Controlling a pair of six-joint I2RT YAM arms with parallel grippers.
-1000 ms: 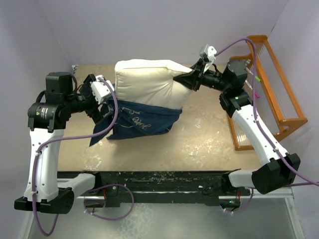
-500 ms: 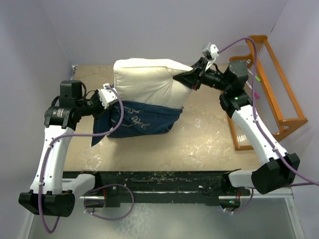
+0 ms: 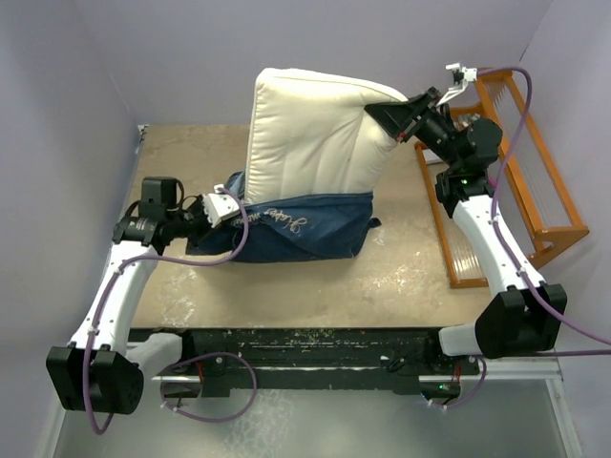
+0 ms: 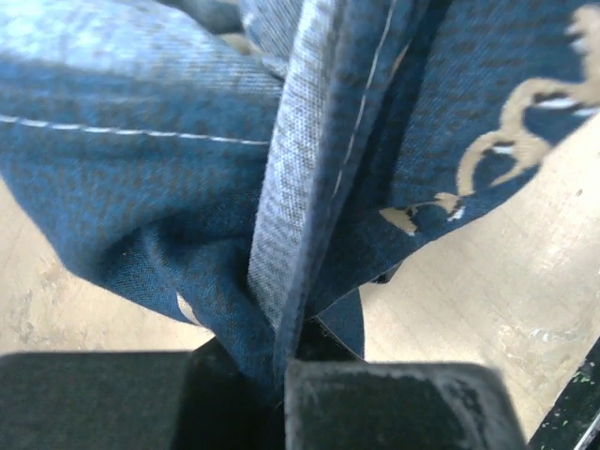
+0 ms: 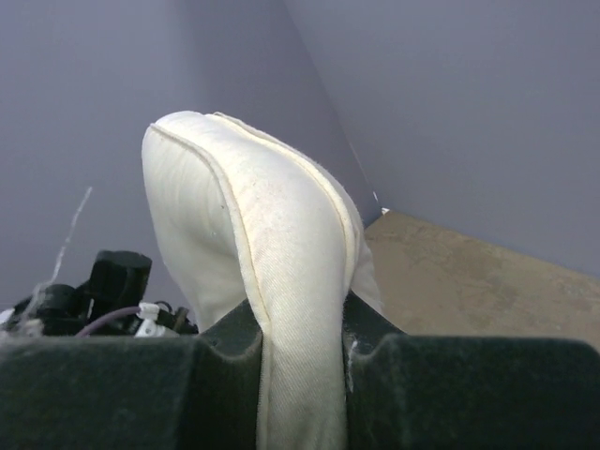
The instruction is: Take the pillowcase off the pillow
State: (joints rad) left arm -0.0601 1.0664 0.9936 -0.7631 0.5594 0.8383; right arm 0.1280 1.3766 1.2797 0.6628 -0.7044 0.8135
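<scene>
1. Surface (image 3: 410,267): a tan, scuffed board with pale marks that fills the middle of the top view. Both task items rest on it, left of centre.
2. Orange rack (image 3: 520,181): a wooden frame with clear slats along the right edge of the surface. It stands apart from the pillow and just beside the right arm.
3. Pillow (image 3: 310,138): cream and seamed, standing on end and tilted, with its upper right corner toward the right arm. The larger upper part is bare, and the lower end sits inside the pillowcase. In the right wrist view the pillow (image 5: 272,244) rises away from the camera as a narrow seamed edge.
4. Pillowcase (image 3: 296,229): dark navy, bunched round the pillow's lower end and lying on the surface, with white script showing on the near side. Its left end is drawn out toward the left arm. In the left wrist view the pillowcase (image 4: 141,197) shows a folded hem with white stitching and pale lettering.
5. Right gripper (image 3: 382,113): raised above the surface at the pillow's upper right corner and clenched on the pillow. In the wrist view the right gripper (image 5: 300,347) pinches the seamed edge, and the fabric fills the gap between the fingers.
6. Left gripper (image 3: 237,216): raised above the surface, at the pillowcase's left end and clenched on the pillowcase. In the wrist view a fold of navy cloth runs down into the left gripper (image 4: 281,361), with the jaws closed tight on it.
</scene>
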